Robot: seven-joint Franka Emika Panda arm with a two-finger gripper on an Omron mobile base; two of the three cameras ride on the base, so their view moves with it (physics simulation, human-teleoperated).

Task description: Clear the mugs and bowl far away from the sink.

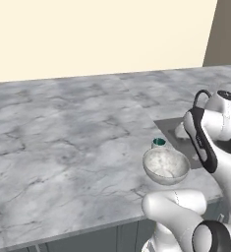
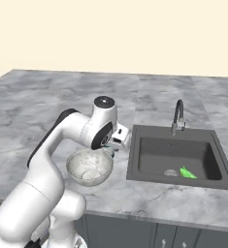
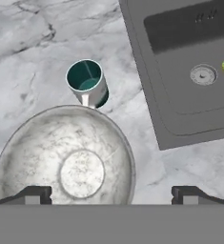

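the tabletop (image 1: 63, 133) is grey marble with darker veins, and it runs wide and flat up to a plain cream wall (image 1: 87, 34). a brownish wall (image 1: 225, 29) shows at the far right in the left base view. grey cupboard doors (image 2: 173, 235) sit under the front edge.

the bowl (image 3: 61, 157) is big, round and marbled white-grey. it stands near the front edge of the tabletop, just beside the sink (image 2: 178, 157). the small mug (image 3: 87, 82) with the teal inside stands upright just behind the bowl, very close to it, also next to the sink's left edge.

the sink is a dark grey box set down into the tabletop, with a thin curved faucet (image 2: 177, 116) at the back. a little green thing (image 2: 187, 173) lies in it near the drain.

the claw (image 3: 111, 194) hangs over the bowl with its two tips spread wide apart. it holds nothing.
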